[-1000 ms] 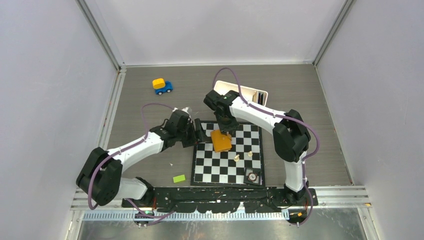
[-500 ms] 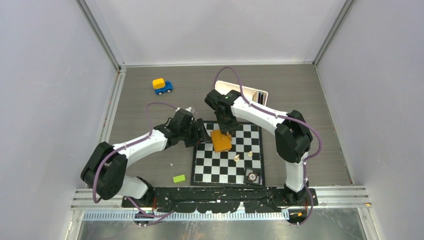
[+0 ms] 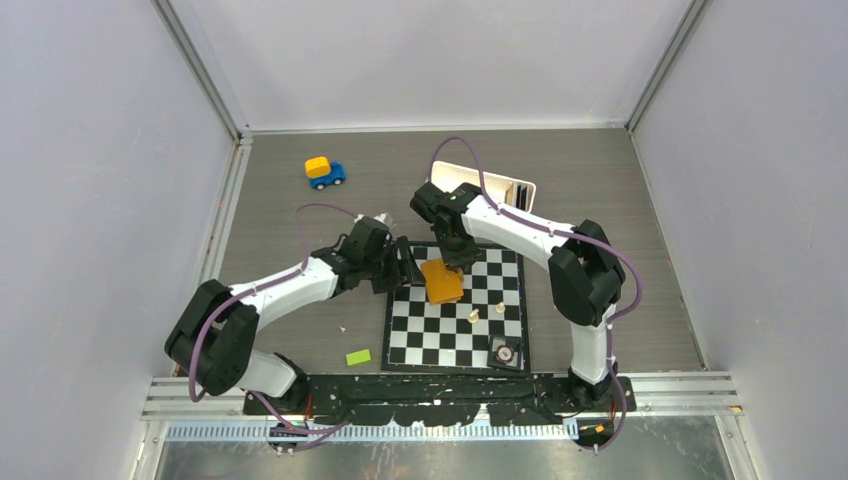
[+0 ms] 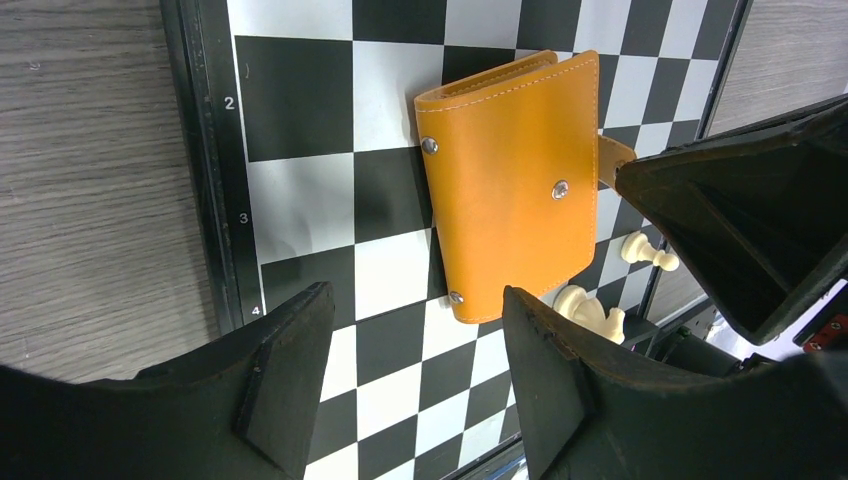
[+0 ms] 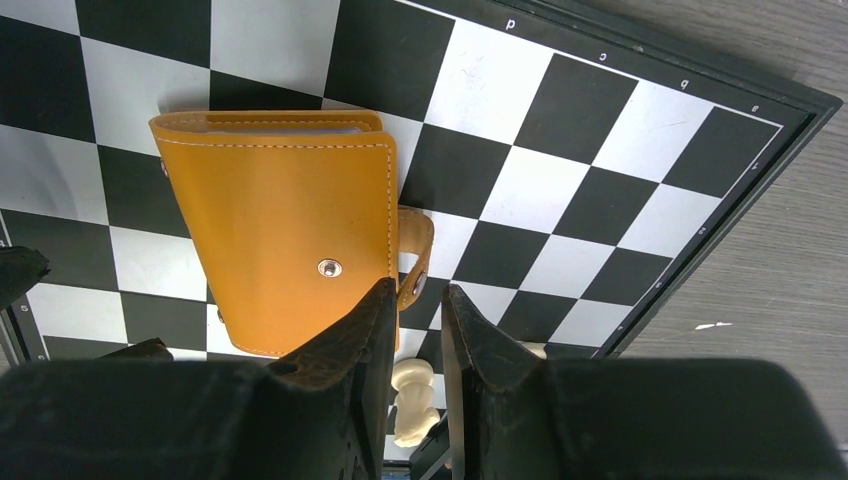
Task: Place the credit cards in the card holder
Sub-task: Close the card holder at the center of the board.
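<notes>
Closer now to the chessboard (image 3: 450,335) on the grey, pale-walled counter (image 3: 610,185), the left fingers (image 4: 290,385) stand wide and empty, while the right fingers (image 5: 362,335), narrowed, sit at the strap (image 5: 418,250) of the card holder (image 5: 285,230) lying closed there, grip unclear.

the chessboard (image 3: 455,335) lies on the table (image 3: 620,250), near the middle. the card holder (image 3: 441,281) lies flat on the board's far left part. one chess piece (image 3: 473,316) stands just near and right of the holder, and another (image 3: 500,308) is further right. a small round item (image 3: 505,352) sits on the board's near right corner. a small block (image 3: 358,357) lies on the table left of the board's near left corner. the tray (image 3: 527,190) sits beyond the board's far edge. the toy car (image 3: 324,172) stands far left, well apart.
</notes>
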